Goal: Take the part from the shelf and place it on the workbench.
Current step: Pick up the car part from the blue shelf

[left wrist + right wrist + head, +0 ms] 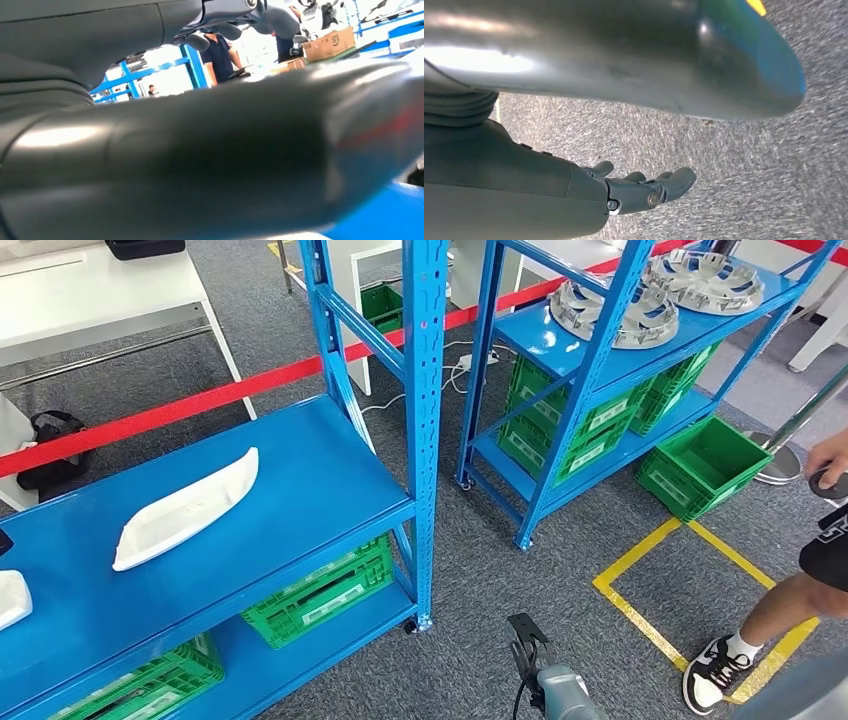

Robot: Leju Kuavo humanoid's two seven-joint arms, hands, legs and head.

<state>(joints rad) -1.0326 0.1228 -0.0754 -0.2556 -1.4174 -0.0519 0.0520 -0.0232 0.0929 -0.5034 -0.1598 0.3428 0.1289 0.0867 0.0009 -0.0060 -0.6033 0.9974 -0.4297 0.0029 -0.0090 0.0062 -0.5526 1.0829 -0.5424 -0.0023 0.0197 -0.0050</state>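
Observation:
A long white moulded part lies on the top level of the blue shelf in the head view. A second white part peeks in at that level's left edge. My left hand is seen close up in the left wrist view. Its thick thumb and darker fingers stand apart with nothing between them, over a blue surface. My right hand hangs over grey carpet with fingers stretched out and empty. My right arm comes in at the bottom of the head view.
A second blue shelf at the back right carries silver wheel-shaped parts and green crates. Green crates also sit under the near shelf. A person stands at the right by yellow floor tape. Red barrier tape runs behind.

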